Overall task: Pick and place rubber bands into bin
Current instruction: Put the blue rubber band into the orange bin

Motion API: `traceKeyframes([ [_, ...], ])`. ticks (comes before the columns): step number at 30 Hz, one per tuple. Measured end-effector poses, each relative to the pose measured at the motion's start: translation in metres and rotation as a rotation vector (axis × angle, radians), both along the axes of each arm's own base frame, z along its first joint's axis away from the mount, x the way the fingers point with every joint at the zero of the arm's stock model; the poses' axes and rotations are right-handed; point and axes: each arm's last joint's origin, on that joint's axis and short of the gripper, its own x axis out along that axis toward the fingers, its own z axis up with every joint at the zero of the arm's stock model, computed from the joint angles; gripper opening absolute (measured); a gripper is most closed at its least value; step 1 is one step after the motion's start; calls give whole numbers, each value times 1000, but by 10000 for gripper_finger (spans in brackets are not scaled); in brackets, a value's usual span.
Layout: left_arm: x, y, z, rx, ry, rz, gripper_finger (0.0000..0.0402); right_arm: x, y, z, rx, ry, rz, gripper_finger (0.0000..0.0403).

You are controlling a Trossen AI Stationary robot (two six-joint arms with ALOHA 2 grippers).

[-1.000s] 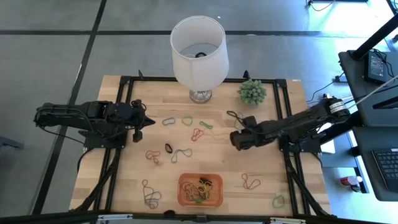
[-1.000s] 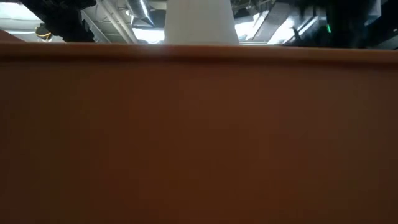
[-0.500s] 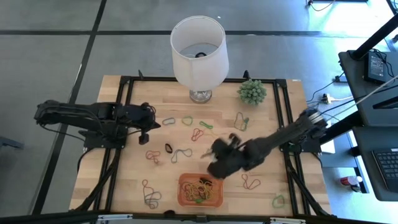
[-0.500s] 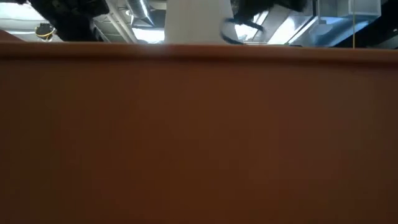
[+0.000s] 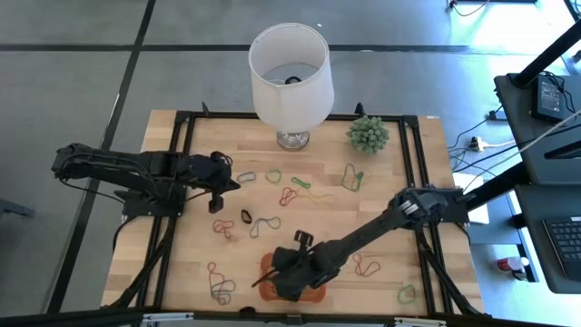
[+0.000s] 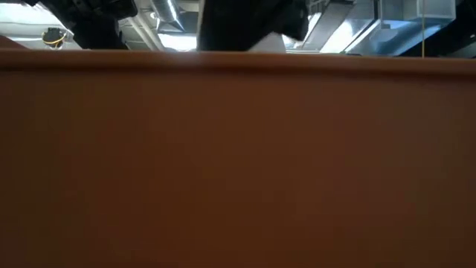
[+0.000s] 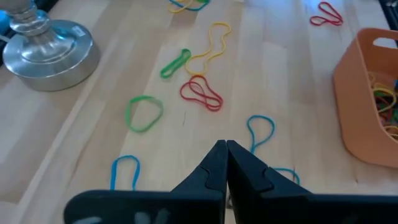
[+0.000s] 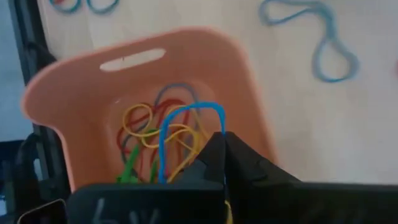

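Two dark jointed arms, black cables along them, each hand (image 7: 225,163) with tapered black fingers.

Pale wood worktop (image 5: 381,195), black frame round its edge. Far side: white lamp (image 5: 290,77) on a metal base, small green plant (image 5: 368,133) to its right. Rubber bands (image 5: 265,223) scattered across the middle. Orange bin (image 5: 269,265) at the near edge.

A wooden table (image 5: 381,232) with pale planks lies before me, framed by black rails (image 5: 413,173) along its edges. At its far side stands a lamp with a white shade (image 5: 290,64) on a round metal base (image 7: 53,50). Near the lamp sits a small spiky green plant (image 5: 368,133). A black desk (image 5: 545,163) stands off to my right.
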Motion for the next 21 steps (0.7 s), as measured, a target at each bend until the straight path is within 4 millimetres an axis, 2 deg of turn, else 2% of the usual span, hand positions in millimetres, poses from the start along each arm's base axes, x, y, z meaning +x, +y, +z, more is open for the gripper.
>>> traceKeyframes([
  [10, 0, -5, 0, 1, 1, -27, 2, 10, 12, -35, 101, 99, 11, 9],
  [15, 0, -5, 0, 2, 2, -30, 2, 10, 13, -36, 115, 99, 0, 42],
  [21, -2, -5, -2, 28, 24, -51, 2, 11, 13, -35, 155, 88, -72, 105],
])
